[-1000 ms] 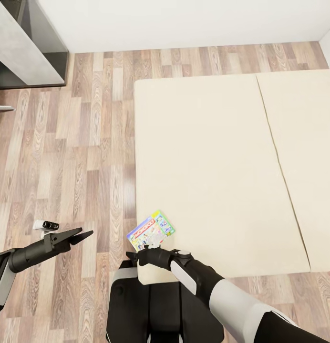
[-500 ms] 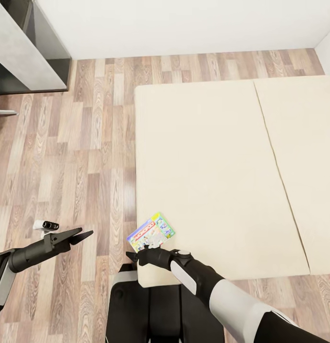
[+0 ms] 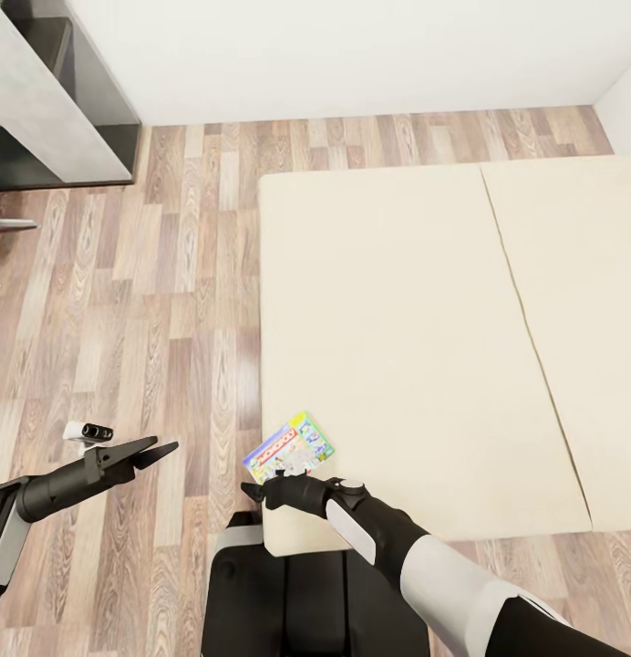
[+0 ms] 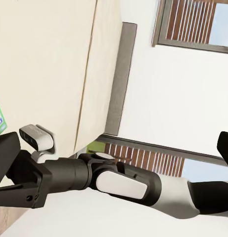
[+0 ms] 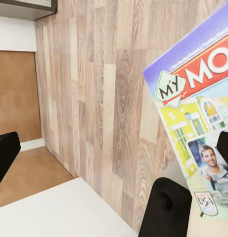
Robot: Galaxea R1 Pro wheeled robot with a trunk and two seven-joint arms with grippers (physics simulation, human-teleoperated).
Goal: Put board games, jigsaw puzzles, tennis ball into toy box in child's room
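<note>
The flat colourful Monopoly game box (image 3: 289,446) lies on the beige bed mattress (image 3: 398,301), right gripper (image 3: 281,481) jaws parted; left gripper (image 3: 151,451) jaws narrowly parted, empty.

A wood-plank floor (image 3: 151,301) runs to a plain white wall (image 3: 352,55), with a dark cabinet under a grey mottled top (image 3: 42,109) in the corner and a slatted window (image 4: 193,24) in soft, even light.

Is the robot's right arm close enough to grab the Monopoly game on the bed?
Probably yes. The right tool sits right at the near edge of the Monopoly box, which lies flat near the bed corner, with nothing between them.
</note>
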